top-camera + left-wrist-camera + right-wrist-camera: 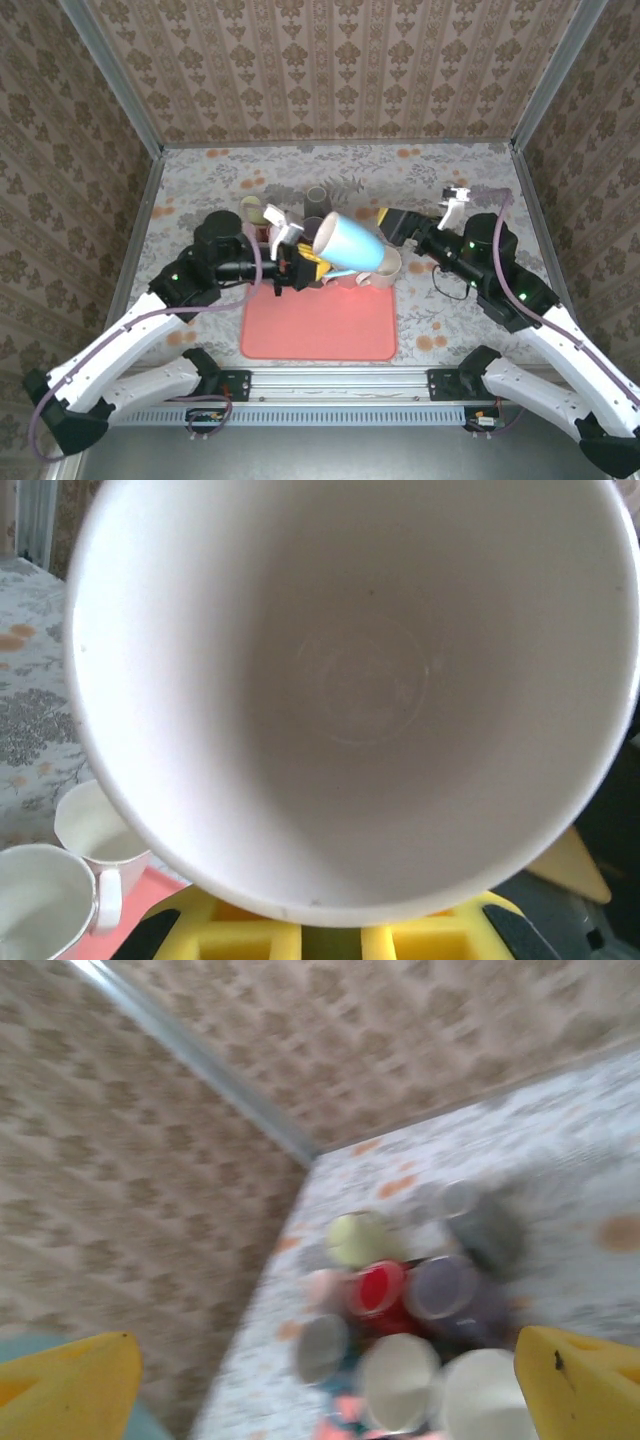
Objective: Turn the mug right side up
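The mug [350, 245] is light blue outside and white inside. It hangs tilted on its side above the back edge of the red mat [320, 325]. My left gripper [298, 262] is shut on it at its mouth end. In the left wrist view the mug's white interior [360, 680] faces the camera, and my yellow fingers [250, 935] sit just under its rim. My right gripper [392, 226] stands open just right of the mug's base, holding nothing. Its yellow fingertips [70, 1385] are spread wide apart in the right wrist view.
Several other mugs cluster behind the mat [290, 205]: red [378, 1290], yellow-green [358, 1238], purple [440, 1288] and white [400, 1380], all blurred. Two white cups [95, 825] stand beside the mat's back edge. Patterned walls close in the table on three sides.
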`<state>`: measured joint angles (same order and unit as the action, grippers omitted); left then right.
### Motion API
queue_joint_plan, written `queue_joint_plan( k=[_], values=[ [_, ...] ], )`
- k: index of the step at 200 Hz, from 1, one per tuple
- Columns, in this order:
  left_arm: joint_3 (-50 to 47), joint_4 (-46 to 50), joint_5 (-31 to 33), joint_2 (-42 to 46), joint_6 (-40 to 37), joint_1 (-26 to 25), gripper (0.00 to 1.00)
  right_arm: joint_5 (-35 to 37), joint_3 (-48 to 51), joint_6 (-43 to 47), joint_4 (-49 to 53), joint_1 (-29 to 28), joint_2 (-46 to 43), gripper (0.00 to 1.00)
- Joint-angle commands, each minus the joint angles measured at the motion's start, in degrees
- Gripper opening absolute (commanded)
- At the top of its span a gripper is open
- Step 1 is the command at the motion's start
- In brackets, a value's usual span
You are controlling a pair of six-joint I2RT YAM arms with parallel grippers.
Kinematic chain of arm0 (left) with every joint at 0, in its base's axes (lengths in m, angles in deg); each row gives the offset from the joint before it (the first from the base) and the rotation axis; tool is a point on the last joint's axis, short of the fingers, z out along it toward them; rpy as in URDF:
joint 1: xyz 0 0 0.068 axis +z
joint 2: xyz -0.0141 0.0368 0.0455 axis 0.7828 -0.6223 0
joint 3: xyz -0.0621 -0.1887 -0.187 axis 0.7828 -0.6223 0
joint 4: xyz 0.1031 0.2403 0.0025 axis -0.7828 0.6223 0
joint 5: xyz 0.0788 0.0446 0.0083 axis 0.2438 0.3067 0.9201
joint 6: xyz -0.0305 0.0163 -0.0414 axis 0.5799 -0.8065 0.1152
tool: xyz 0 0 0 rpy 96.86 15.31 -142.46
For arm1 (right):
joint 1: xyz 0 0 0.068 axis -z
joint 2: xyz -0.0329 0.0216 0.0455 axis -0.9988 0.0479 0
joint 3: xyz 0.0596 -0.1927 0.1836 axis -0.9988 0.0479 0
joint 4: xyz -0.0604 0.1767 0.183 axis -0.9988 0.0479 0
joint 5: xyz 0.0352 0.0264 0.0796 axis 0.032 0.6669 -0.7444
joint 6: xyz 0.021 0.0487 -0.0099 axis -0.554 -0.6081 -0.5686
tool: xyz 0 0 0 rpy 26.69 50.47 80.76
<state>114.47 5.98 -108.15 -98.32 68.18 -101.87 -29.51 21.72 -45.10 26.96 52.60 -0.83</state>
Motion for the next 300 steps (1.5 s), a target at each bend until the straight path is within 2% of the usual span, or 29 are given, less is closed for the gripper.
queue_joint_plan(
  k=[1, 16, 44, 71, 93, 125, 249, 267, 288, 300],
  values=[
    [3.82, 11.75, 16.42, -6.17, -13.34, -7.26, 0.00, 11.73, -1.95, 13.69, 9.93, 0.28, -4.41, 0.94],
    [5.23, 13.05, 22.12, -10.66, -15.38, -11.78, 0.00, 13.09, -2.99, 16.26, 11.41, 0.24, -5.59, 0.94],
    [7.30, 12.40, 27.48, -18.34, -17.32, -16.66, 0.00, 15.12, -0.66, 19.25, 7.89, 0.22, -10.39, 0.92],
    [9.28, 12.18, 31.34, -25.79, -18.19, -18.57, 0.00, 21.50, -1.90, 16.48, 10.61, 0.37, -12.77, 0.95],
    [11.05, 13.19, 34.29, -30.68, -18.32, -19.17, 0.00, 18.44, -5.00, 17.58, 15.26, 0.29, -11.32, 1.00],
    [12.15, 13.40, 37.70, -34.39, -18.20, -19.17, 0.00, 16.48, -3.94, 17.92, 15.60, 0.33, -11.69, 1.00],
    [12.46, 10.69, 40.22, -41.42, -17.07, -21.01, 0.00, 12.71, -1.04, 18.45, 14.89, 0.34, -10.22, 1.00],
    [12.76, 11.25, 41.04, -42.19, -17.15, -21.28, 0.08, 12.39, -0.81, 18.18, 14.72, 0.28, -10.15, 1.00],
    [13.07, 12.17, 41.86, -42.20, -17.15, -21.37, 0.31, 12.39, -0.56, 18.08, 14.55, 0.32, -10.11, 1.00],
    [12.79, 12.27, 42.33, -41.73, -17.07, -21.37, 0.40, 12.48, -0.24, 18.09, 14.58, 0.30, -10.05, 1.00]
  ],
)
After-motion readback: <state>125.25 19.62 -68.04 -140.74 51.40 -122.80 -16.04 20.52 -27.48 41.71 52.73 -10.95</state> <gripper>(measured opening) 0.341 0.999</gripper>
